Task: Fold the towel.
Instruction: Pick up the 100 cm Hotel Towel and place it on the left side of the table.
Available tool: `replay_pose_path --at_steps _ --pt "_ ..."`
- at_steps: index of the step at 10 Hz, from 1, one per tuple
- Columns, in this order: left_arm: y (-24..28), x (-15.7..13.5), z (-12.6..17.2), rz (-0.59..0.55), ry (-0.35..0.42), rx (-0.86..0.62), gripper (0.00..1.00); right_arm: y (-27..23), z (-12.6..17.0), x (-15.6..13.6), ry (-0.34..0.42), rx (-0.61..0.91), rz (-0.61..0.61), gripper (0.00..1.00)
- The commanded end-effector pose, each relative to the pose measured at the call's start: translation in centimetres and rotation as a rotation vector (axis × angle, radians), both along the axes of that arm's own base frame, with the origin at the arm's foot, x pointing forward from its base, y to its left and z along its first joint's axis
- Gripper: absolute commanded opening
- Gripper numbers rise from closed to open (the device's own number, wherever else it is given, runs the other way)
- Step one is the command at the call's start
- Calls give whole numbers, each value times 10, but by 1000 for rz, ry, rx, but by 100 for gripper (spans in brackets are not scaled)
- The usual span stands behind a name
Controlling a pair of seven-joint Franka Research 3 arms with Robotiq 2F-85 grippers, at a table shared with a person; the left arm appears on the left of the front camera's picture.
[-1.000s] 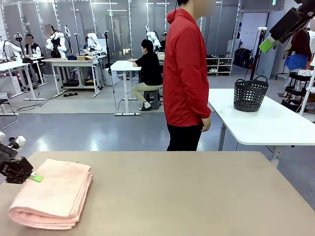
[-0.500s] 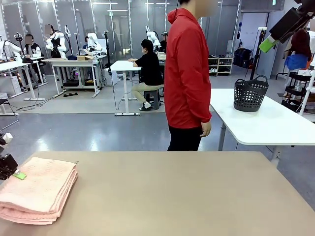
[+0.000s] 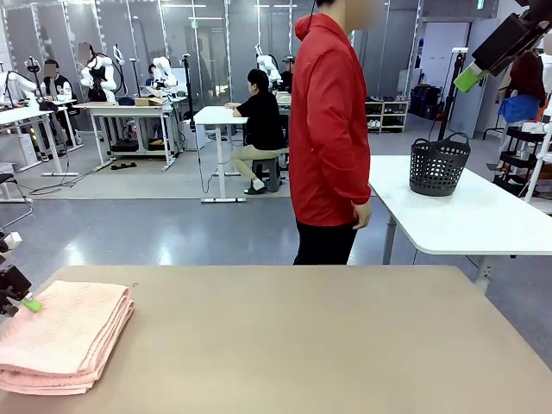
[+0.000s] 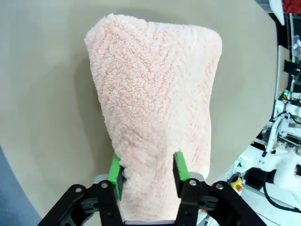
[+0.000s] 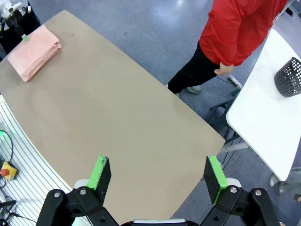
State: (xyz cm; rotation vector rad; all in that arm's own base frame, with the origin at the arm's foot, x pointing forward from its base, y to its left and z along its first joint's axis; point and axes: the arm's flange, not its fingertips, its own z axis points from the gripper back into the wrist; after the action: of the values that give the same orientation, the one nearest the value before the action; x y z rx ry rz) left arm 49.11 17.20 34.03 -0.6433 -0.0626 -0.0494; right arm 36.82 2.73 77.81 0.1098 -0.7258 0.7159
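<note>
Front view: the towel (image 3: 62,335) lay folded in a thick stack at the near left corner of the tan table (image 3: 302,345), its layered edges facing right and toward the camera. The left gripper (image 3: 19,293) sat at the picture's left edge, against the towel's far left corner, one green pad showing on top of the cloth. A person in a red jacket (image 3: 328,129) stood beyond the table's far edge, side-on, hand hanging down. To the right, a black basket (image 3: 438,166) stood on a white table (image 3: 466,216). The right gripper (image 3: 500,47) hung high in the upper right corner; its opening could not be judged from here.

Left wrist view: the left gripper (image 4: 146,174) was closed to a narrow gap on the towel (image 4: 155,99), both green pads pressed into the pink terry at its near end. The rest of the towel stretched away across the table (image 4: 42,94), zigzag weave plain to see.

Right wrist view: the right gripper (image 5: 157,178) was spread wide, holding nothing, high above the table (image 5: 122,132). The towel (image 5: 36,51) was small at the table's far upper-left corner, the left gripper (image 5: 22,33) at its edge. The person (image 5: 235,33) stood off the table's upper right side, beside the white table (image 5: 263,108) with the basket (image 5: 290,77).
</note>
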Motion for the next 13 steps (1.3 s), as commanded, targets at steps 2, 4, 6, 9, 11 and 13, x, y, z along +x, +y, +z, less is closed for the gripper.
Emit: replay_pose_path --at_steps 2,4,6,9,11,13 --pt "-4 -12 19 36 3 104 100 0 0 -1 2 -2 -5 100" --pt "-9 -19 25 32 -5 107 100 0 0 -1 2 -2 -5 100" --pt "-14 -30 25 -32 -27 109 100 0 0 -1 2 -2 -5 100" --pt "-1 -14 27 22 -16 76 100 0 0 -1 2 -2 -5 100" --pt "-1 -14 27 22 -16 76 100 0 0 -1 2 -2 -5 100" --pt "-1 -14 27 22 -16 76 100 0 0 -1 2 -2 -5 100"
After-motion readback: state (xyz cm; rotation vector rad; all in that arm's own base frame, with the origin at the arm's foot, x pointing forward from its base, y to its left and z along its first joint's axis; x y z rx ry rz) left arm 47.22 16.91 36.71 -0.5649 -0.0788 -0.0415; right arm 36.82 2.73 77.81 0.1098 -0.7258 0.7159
